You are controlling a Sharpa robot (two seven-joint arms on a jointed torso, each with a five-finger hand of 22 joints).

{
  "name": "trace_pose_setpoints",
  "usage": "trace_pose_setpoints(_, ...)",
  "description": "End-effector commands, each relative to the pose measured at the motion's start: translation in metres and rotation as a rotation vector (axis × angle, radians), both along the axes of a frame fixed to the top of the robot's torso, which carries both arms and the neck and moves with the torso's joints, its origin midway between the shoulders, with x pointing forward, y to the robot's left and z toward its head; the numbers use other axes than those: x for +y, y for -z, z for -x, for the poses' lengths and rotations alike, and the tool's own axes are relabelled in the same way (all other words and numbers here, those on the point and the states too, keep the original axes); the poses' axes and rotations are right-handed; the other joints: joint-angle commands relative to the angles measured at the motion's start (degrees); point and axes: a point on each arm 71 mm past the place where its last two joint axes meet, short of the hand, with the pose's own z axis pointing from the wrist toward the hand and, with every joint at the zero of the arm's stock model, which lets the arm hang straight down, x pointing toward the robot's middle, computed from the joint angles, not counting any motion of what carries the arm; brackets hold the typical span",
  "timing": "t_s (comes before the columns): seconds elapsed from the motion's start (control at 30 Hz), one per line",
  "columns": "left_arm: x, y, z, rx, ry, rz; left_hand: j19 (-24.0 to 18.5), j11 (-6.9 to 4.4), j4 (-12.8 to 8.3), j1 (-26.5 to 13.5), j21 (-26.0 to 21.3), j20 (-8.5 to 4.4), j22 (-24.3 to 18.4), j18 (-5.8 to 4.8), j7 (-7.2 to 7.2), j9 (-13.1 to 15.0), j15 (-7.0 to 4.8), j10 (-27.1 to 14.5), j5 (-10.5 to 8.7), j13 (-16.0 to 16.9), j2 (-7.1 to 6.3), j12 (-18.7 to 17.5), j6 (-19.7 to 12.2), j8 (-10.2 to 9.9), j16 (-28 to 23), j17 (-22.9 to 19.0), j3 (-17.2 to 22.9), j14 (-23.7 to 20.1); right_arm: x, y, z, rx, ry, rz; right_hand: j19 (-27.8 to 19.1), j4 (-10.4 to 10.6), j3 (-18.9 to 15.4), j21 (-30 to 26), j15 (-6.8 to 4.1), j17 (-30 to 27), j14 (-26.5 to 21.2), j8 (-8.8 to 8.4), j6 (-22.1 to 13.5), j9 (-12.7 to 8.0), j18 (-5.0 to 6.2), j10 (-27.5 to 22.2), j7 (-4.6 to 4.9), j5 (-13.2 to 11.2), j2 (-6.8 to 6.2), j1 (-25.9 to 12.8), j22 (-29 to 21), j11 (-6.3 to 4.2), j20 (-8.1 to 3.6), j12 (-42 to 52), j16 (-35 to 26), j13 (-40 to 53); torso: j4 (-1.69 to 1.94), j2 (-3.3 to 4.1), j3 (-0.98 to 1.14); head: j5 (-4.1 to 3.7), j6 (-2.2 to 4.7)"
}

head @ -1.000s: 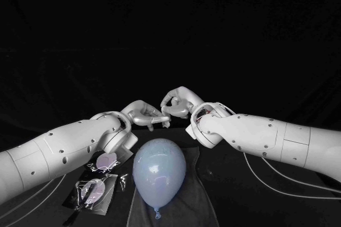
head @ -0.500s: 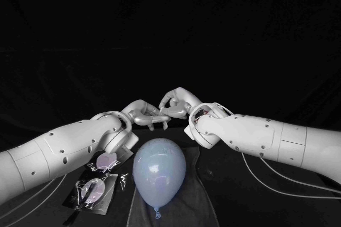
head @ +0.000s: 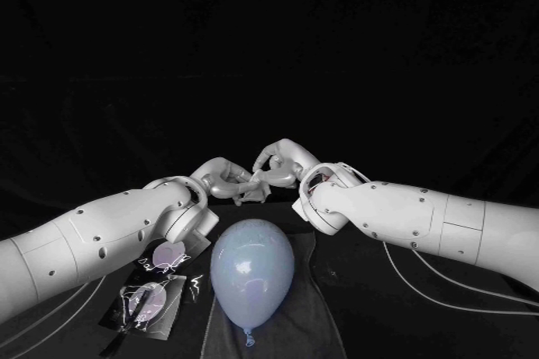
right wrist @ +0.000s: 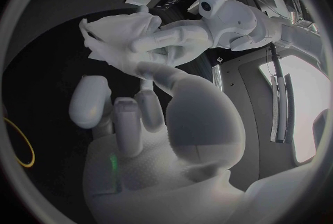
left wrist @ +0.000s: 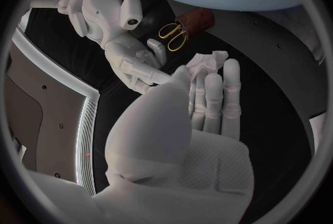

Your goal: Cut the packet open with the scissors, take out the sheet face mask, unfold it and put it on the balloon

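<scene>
Mask (left wrist: pixel 207 61): crumpled white wad, off the table (head: pixel 360 312), between the two hands just beyond the round end of the balloon (head: pixel 253 265).

Left hand (head: pixel 230 181): fingers (left wrist: pixel 215 96) straight and close together. The wad is clamped between their tips and the thumb, which is clearest in the right wrist view (right wrist: pixel 114 35).

Right hand (head: pixel 281 166): one fingertip touches the wad's edge and the other fingers are curled in. Cannot tell whether it actually pinches the mask.

Balloon lies lengthwise on the table, knot toward the robot.

Packet (head: pixel 149 300) lies flat just beside the balloon on the robot's left, partly under the left arm.

Scissors (left wrist: pixel 173 36), yellow handles, sit in a brown holder apart from both hands.
</scene>
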Motion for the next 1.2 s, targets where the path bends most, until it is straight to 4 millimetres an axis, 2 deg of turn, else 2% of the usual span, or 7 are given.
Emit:
trace_pose_setpoints(0.03,-0.001,-0.001,0.002,0.014,0.028,0.035,-0.92,-0.06,-0.32,-0.73,1.43,-0.05,1.44,0.47,0.31,1.03,-0.11,0.85,0.18,-0.52,-1.81,-0.43,0.21,1.19,-0.39,-0.18,5.49,-0.08,-0.002,0.000,-0.002,-0.007,0.004,0.016,0.32,0.00,0.34,0.17,-0.36,11.27,4.98,0.24,0.40,0.08,-0.46,0.33,0.06,0.37,-0.31,-0.16,8.31,0.10,-0.12,0.15,0.23,1.45,-0.01,0.03,-0.01,-0.06,-0.13)
trace_pose_setpoints(0.13,0.002,-0.001,0.002,0.020,0.031,0.041,-1.83,-0.09,-1.15,-3.56,2.89,-0.01,2.93,0.47,0.35,1.64,-0.13,1.19,0.24,-0.69,-4.31,-0.27,0.10,2.13,-0.40,-0.27,12.05,0.18,-0.004,0.000,-0.003,-0.007,0.010,0.018,0.31,0.01,0.33,0.16,-0.36,11.25,4.97,0.24,0.40,0.07,-0.46,0.24,0.06,0.34,-0.32,-0.17,8.31,0.10,-0.12,0.05,0.22,1.31,-0.03,0.03,0.00,-0.09,-0.26)
trace_pose_setpoints(0.23,0.005,-0.001,0.002,0.026,0.028,0.047,-2.16,-0.05,-2.14,-5.71,3.32,0.07,3.46,0.49,0.18,2.07,-0.15,1.31,0.11,-0.62,-5.43,0.09,0.12,2.82,-0.34,-0.28,14.74,0.25,-0.007,0.000,-0.004,-0.006,0.014,0.021,0.21,0.07,0.30,-0.04,-0.37,11.16,4.95,0.26,0.27,0.01,-0.41,0.06,0.08,-0.30,-0.32,-0.21,8.24,0.10,-0.13,-0.18,0.19,1.08,-0.01,0.02,-0.01,-0.17,-0.34)
trace_pose_setpoints(0.63,0.012,0.000,0.001,0.043,0.021,0.061,-2.22,-0.30,-2.20,-9.76,2.99,0.32,3.40,0.50,-0.70,2.84,-0.08,2.09,0.09,-0.54,-5.96,0.59,0.36,4.16,0.31,0.32,15.32,1.02,-0.008,0.003,-0.004,0.020,-0.019,0.047,-0.68,0.28,-0.01,-1.46,-0.08,10.05,4.63,0.40,-0.86,-0.35,-0.17,-1.34,0.43,-5.20,-0.10,0.07,7.80,0.43,0.08,-1.78,-0.25,-0.47,0.02,0.07,-0.01,-0.22,-0.52)
trace_pose_setpoints(0.93,0.017,-0.001,-0.001,0.034,-0.010,0.071,-0.30,-1.78,-3.70,-10.57,3.55,-0.28,3.58,0.69,-1.18,3.12,-1.49,5.29,0.11,0.15,-5.40,2.52,-0.92,4.53,4.84,15.98,16.39,12.61,-0.013,0.005,-0.002,0.031,-0.027,0.054,-0.95,0.29,-0.49,-1.73,0.12,9.76,4.53,0.67,-1.52,-0.48,-0.11,-1.92,0.65,-8.87,0.07,0.46,7.70,0.64,0.31,-2.48,-0.38,-1.12,-0.04,0.01,0.00,-0.10,-0.75)
trace_pose_setpoints(1.13,0.021,-0.001,-0.003,0.033,-0.031,0.074,0.63,-1.77,-5.90,-9.72,4.71,-1.08,4.32,0.67,-0.59,2.59,-1.72,5.95,0.12,0.56,-5.50,3.35,-1.43,3.65,5.59,19.76,19.01,15.55,-0.018,0.005,-0.002,0.034,-0.021,0.054,-1.03,0.19,-0.62,-1.86,0.18,9.61,4.48,0.73,-1.74,-0.52,-0.09,-2.30,0.75,-9.61,0.00,0.62,7.66,0.71,0.36,-2.90,-0.45,-1.54,-0.03,0.03,0.02,-0.07,-0.84)
trace_pose_setpoints(1.2,0.022,-0.001,-0.003,0.034,-0.032,0.074,0.83,-1.73,-6.50,-9.91,5.20,-1.30,4.67,0.63,-0.48,2.30,-1.73,6.46,0.10,0.65,-5.67,3.52,-1.29,3.26,5.70,20.59,20.09,16.35,-0.020,0.006,-0.002,0.035,-0.019,0.049,-1.19,0.23,-1.18,-2.13,0.31,9.51,4.44,0.86,-2.18,-0.57,-0.06,-2.57,0.83,-12.03,0.01,0.77,7.58,0.88,0.52,-3.18,-0.49,-1.78,0.01,0.04,0.03,-0.05,-0.88)
